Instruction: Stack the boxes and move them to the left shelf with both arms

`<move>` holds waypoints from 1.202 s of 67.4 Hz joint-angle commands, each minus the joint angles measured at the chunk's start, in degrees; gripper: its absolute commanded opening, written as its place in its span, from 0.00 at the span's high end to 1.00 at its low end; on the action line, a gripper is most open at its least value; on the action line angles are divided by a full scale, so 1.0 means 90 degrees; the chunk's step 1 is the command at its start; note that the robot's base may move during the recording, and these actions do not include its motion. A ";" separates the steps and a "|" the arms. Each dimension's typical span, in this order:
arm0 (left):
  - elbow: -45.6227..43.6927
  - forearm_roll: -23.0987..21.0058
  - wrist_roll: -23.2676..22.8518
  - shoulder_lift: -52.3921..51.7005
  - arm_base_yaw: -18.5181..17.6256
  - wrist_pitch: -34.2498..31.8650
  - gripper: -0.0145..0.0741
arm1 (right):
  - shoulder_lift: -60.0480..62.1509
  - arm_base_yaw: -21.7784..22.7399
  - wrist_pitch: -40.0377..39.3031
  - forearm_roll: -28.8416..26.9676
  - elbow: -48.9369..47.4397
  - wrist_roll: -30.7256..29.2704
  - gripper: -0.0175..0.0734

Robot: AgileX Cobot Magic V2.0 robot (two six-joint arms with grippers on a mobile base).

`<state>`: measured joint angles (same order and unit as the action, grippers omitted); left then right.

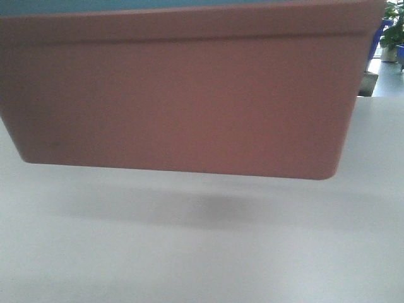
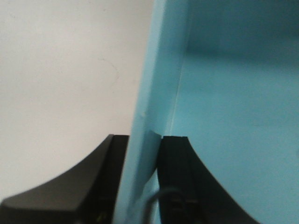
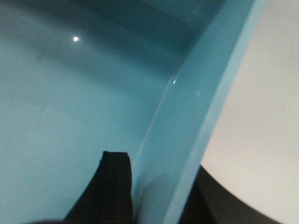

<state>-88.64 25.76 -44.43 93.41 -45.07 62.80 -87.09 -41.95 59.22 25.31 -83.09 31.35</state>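
status of task: the stacking step reads as complete. in the front view the pink bin (image 1: 183,95) fills most of the frame, and a thin strip of the turquoise bin (image 1: 126,5) shows above its rim, so the turquoise bin appears to sit nested inside the pink one. the pink bin's base is clear of the white tabletop (image 1: 189,259), with a soft shadow (image 1: 214,211) below it, which indicates the stack is lifted and carried between the two arms. the left shelf is not visible in any view, so the transfer and the set-down on its rollers are judged to remain. potted plants (image 1: 392,31) stand well beyond the table at the far right. left gripper (image 2: 145,140): closed to a narrow gap on one side wall of the turquoise bin. the inner finger (image 2: 175,177) lies against the inside face of the wall and the outer finger (image 2: 107,177) sits just outside it, with the wall running up between them. right gripper (image 3: 159,177): the inner finger (image 3: 112,186) rests against the inside face of the opposite wall, just below the rolled rim. a dark shape under the rim on the outside is judged to be the other finger, so this grip is also narrow and clamped on the wall. whether either grip also catches the pink bin's rim cannot be told from the wrist views.
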 commanded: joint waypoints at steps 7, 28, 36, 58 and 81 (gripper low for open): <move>-0.0303 -0.0295 0.0011 -0.0242 -0.0292 -0.1486 0.84 | 0.0238 -0.0191 -0.1401 -0.0526 -0.0283 -0.0140 0.77; -0.0303 -0.0295 0.0011 -0.0242 -0.0292 -0.1486 0.84 | 0.0238 -0.0191 -0.1401 -0.0526 -0.0283 -0.0140 0.77; -0.0303 -0.0295 0.0011 -0.0242 -0.0292 -0.1486 0.84 | 0.0238 -0.0191 -0.1401 -0.0526 -0.0283 -0.0140 0.77; -0.0303 -0.0295 0.0011 -0.0242 -0.0292 -0.1486 0.84 | 0.0238 -0.0191 -0.1401 -0.0526 -0.0283 -0.0140 0.77; -0.0303 -0.0295 0.0011 -0.0242 -0.0292 -0.1486 0.84 | 0.0238 -0.0191 -0.1402 -0.0526 -0.0283 -0.0140 0.75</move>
<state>-88.64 25.76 -44.38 93.56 -45.07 62.67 -87.19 -41.95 59.34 25.31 -83.09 31.35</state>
